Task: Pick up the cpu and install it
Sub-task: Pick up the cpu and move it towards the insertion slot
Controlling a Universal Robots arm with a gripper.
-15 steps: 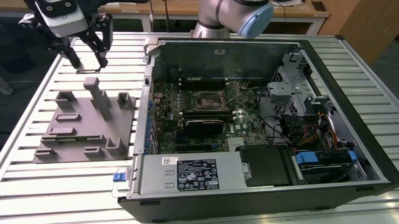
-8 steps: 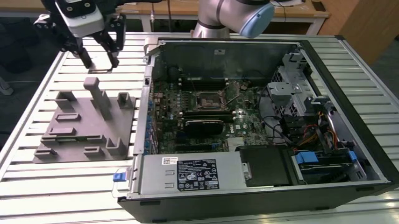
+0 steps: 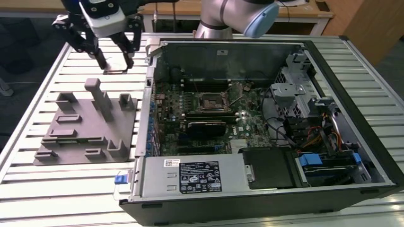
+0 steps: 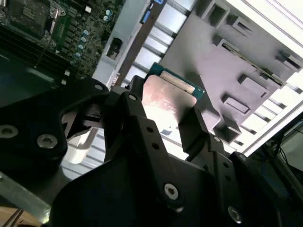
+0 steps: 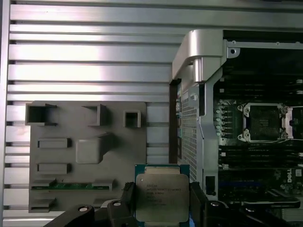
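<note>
Holding the cpu (image 5: pixel 161 194) between its two black fingers (image 5: pixel 196 198), the tool (image 3: pixel 115 64) sits in the upper left of the exterior view, over the slatted aluminium bench (image 3: pixel 38 189). The jaws are clamped on opposite edges of the chip. Its pale metal top faces the camera in the first wrist view, and a green edge shows along one side. In the second wrist view the cpu (image 4: pixel 168 101) reads as a bright reflective square between the fingers, with the bench and the grey fixture plate (image 4: pixel 236 71) behind it and apparently apart from it. In the exterior view the cpu (image 3: pixel 117 67) is a small pale patch at the fingertips, beyond the far end of the fixture plate (image 3: pixel 75 137), which lies flat on the bench in the left half of the frame. The open computer case (image 3: pixel 379 156) fills the right half, well apart from the tool. Its motherboard is exposed, with the square cpu socket (image 3: pixel 211 100) near frame centre. The socket (image 5: pixel 262 123) looks unoccupied in the first wrist view. The silver power supply (image 3: pixel 189 175) sits at the case's near edge. The arm (image 3: pixel 233 14) enters at top centre.
</note>
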